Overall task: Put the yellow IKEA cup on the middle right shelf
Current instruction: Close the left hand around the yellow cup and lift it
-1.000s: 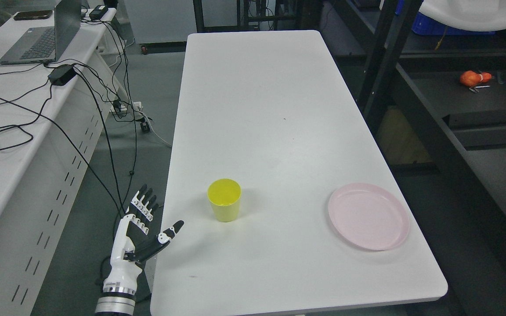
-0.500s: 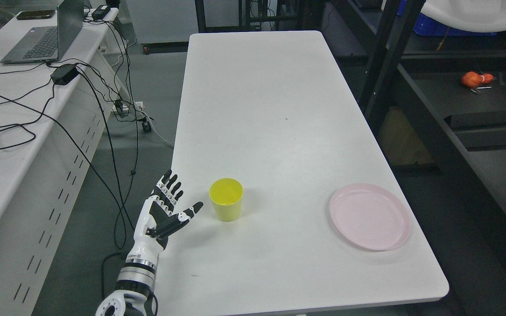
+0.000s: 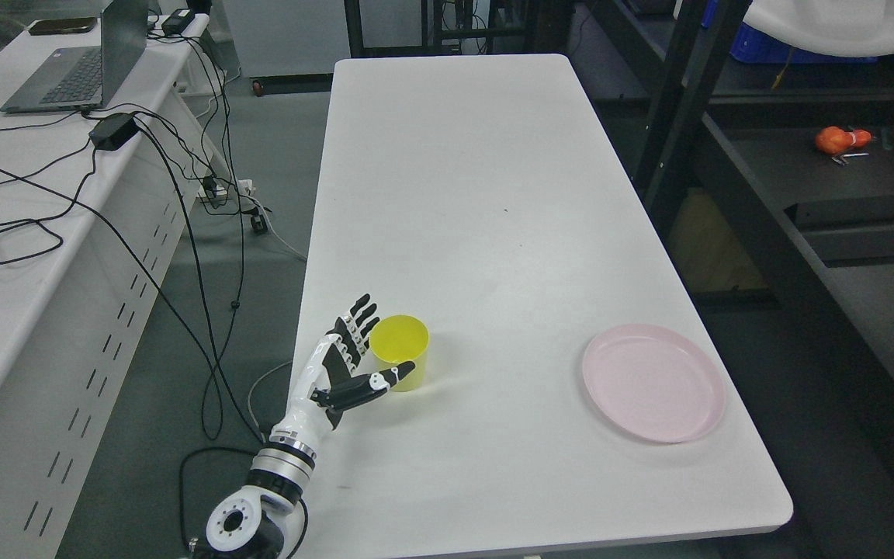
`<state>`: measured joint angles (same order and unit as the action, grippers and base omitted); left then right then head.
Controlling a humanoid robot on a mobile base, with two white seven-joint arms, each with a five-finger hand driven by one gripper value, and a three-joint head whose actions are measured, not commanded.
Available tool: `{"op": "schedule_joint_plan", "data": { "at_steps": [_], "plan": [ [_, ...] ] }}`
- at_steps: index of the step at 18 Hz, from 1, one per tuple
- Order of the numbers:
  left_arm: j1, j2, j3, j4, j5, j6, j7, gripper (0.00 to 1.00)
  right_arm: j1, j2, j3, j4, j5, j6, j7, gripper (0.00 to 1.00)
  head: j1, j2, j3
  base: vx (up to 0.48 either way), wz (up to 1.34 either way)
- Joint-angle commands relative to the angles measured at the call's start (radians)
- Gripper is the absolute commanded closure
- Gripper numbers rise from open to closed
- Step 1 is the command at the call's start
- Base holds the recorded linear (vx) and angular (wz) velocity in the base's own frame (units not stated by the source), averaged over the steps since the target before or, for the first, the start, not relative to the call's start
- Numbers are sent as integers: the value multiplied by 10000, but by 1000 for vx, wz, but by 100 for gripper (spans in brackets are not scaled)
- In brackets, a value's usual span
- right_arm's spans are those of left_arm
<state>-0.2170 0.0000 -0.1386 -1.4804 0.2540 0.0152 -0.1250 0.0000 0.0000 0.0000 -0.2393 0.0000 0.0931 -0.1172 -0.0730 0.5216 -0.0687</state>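
The yellow cup stands upright and empty on the white table, its open mouth facing up and its walls narrowing toward the base. It sits near the table's left edge, toward the near end. The shelf stands to the right of the table.

Yellow cup, pink plate, white table, black-and-white robot hand.

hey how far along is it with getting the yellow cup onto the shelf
Early. Nothing is done yet: the cup stands upright on the white table, left of the pink plate. In hand: the left hand is at the cup, fingers spread around it, not closed. Left: grasp, lift, carry to the dark shelf on the right.
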Motion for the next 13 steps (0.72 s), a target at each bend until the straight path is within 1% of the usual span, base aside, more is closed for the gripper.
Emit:
{"op": "schedule_joint_plan", "data": {
  "at_steps": [1, 7, 11, 13],
  "plan": [
    [-804, 174, -409, 1810, -378, 48, -8, 3, 138, -175, 169, 0, -245, 5, 6, 1, 0, 0, 0, 0, 0],
    [-1556, 174, -669, 3037, -669, 32, -38, 3, 138, -175, 169, -15, -245, 5, 6, 1, 0, 0, 0, 0, 0],
    [-1619, 174, -1252, 3069, -669, -29, -54, 3, 138, -175, 169, 0, -245, 5, 6, 1, 0, 0, 0, 0, 0],
    [-1619, 174, -1238, 3343, -684, -29, -54, 4, 138, -175, 169, 0, -245, 5, 6, 1, 0, 0, 0, 0, 0]
  ]
}}
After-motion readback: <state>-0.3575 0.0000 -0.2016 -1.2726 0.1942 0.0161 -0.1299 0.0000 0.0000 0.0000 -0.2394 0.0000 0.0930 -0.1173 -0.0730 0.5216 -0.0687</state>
